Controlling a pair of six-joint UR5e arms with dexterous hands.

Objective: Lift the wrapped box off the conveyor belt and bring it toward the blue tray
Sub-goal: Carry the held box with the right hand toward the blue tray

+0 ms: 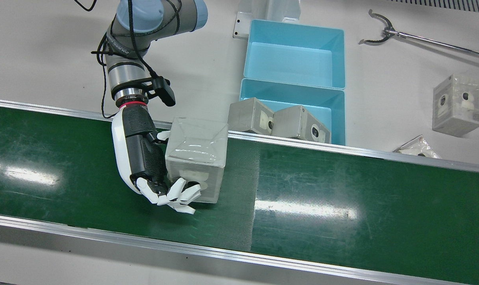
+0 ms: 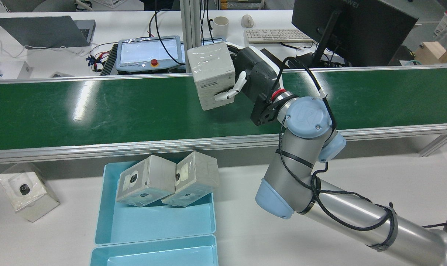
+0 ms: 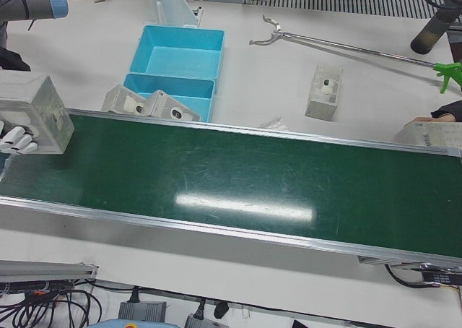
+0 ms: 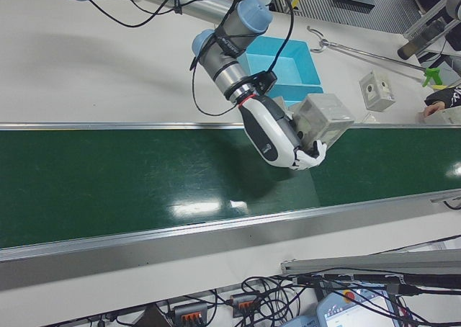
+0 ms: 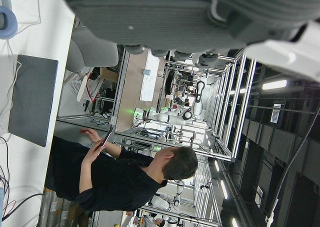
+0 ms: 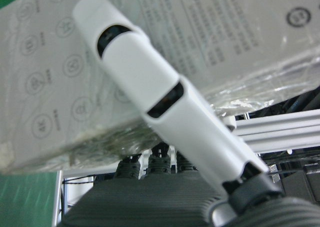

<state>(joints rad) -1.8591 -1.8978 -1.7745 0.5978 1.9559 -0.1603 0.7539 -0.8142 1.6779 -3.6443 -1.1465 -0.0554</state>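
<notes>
My right hand [image 1: 144,158] is shut on the wrapped box [image 1: 195,158], a grey carton under clear film, and holds it lifted over the green conveyor belt [image 1: 342,198] near its far rail. The rear view shows the box [image 2: 212,74] tilted in the hand [image 2: 253,77], clear of the belt. White fingers [image 6: 150,87] press across the box's printed face [image 6: 210,32]. Two joined blue trays [image 1: 334,114] sit on the white table just past the belt, to the view's right of the box. The left hand view shows only a dark part of my left hand [image 5: 200,17]; its fingers are hidden.
Two more wrapped boxes [image 1: 251,116] [image 1: 300,122] lean in the nearer tray; the farther tray [image 1: 294,59] holds nothing. Another box [image 1: 457,105], a crumpled wrapper [image 1: 415,146] and a long reach-grabber tool [image 1: 421,39] lie on the table. A person's bare hand [image 3: 440,115] is at the belt's end.
</notes>
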